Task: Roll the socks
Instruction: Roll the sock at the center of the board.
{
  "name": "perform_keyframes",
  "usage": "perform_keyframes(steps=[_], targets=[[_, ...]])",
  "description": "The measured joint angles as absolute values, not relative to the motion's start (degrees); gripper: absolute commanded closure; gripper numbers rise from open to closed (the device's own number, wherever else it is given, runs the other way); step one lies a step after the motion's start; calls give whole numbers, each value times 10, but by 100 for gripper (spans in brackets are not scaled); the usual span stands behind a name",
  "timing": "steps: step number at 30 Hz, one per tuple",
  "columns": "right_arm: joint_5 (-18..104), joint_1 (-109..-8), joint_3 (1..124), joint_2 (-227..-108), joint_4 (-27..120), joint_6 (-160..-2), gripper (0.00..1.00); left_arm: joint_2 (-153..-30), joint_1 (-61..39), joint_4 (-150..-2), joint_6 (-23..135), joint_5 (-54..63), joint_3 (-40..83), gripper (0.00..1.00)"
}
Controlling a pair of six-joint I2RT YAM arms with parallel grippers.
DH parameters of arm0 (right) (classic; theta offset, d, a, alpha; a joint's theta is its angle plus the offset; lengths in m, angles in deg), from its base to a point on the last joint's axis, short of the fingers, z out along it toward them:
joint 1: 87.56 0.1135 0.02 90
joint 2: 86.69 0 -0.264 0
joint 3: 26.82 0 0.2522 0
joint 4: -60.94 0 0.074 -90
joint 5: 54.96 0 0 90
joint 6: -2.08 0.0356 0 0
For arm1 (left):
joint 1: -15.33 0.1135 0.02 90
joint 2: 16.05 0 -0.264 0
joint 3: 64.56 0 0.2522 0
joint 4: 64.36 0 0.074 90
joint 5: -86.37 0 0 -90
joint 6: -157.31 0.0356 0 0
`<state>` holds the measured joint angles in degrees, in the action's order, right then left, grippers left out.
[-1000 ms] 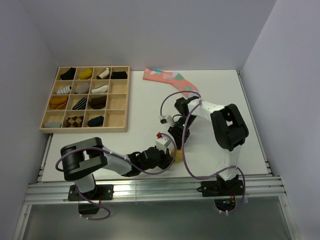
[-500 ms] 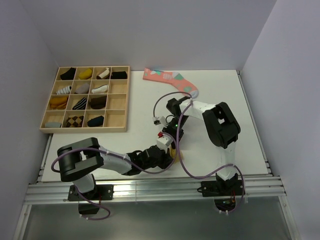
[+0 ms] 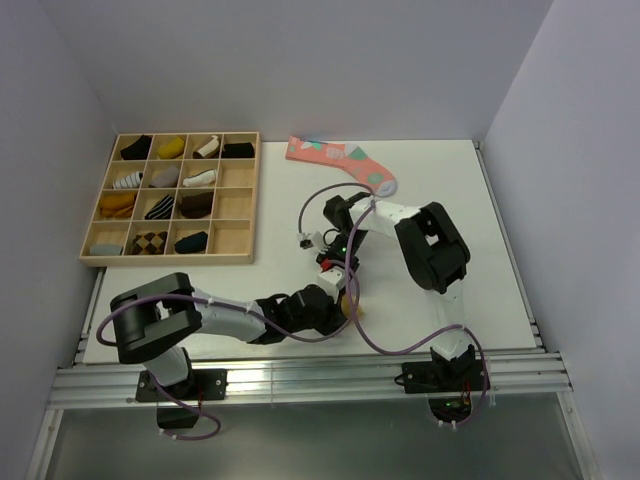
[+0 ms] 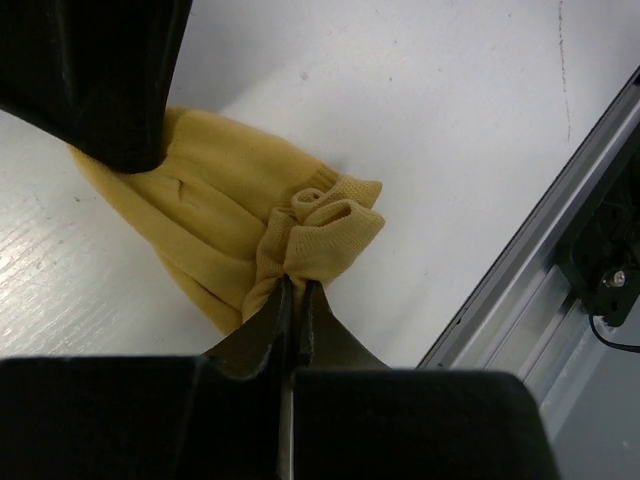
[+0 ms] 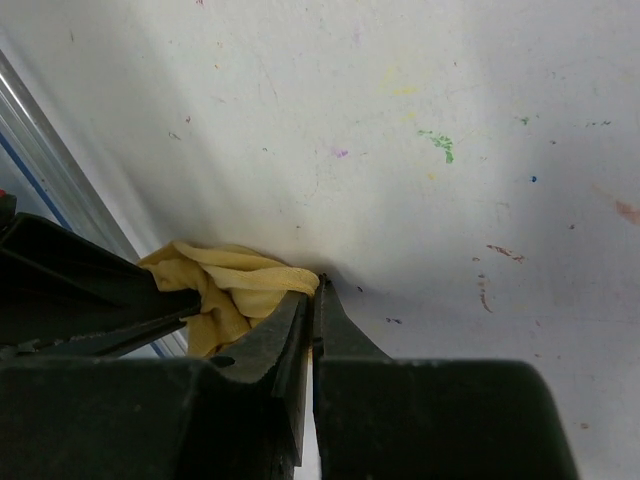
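A mustard-tan sock [image 4: 210, 210] lies crumpled near the table's front edge, small in the top view [image 3: 350, 307]. My left gripper [image 4: 295, 283] is shut on its bunched cuff [image 4: 330, 215]. In the top view the left gripper [image 3: 337, 308] reaches in low from the left. My right gripper [image 5: 315, 285] comes down from behind [image 3: 346, 287] with its jaws shut. Its tips rest at the sock's [image 5: 235, 290] far edge. Some fabric is caught between them. One right finger [image 4: 100, 80] presses on the sock's other end.
A wooden tray [image 3: 248, 200] with several rolled socks in its compartments stands at the back left. A long pink sock [image 3: 345, 163] lies at the back centre. The metal rail [image 4: 560, 220] of the table's front edge runs close beside the mustard sock.
The right arm has swung left and down toward the sock, and its jaws have closed. The left gripper has kept its hold on the cuff and shifted slightly.
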<state>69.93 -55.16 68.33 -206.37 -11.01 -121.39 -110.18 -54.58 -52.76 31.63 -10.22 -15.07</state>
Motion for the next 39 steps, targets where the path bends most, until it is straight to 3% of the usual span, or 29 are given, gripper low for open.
perform_keyframes(steps=[15, 24, 39], targets=[[698, -548, 659, -2048, -87, -1200, 96, -1162, -470, -569, 180, 64, -84, 100], [668, -549, 609, -1999, -38, -1138, 66, -1189, -454, -438, 137, 132, -107, 100], [602, -559, 577, -1959, 18, -1089, 60, -1214, -454, -408, 137, 124, -88, 100]])
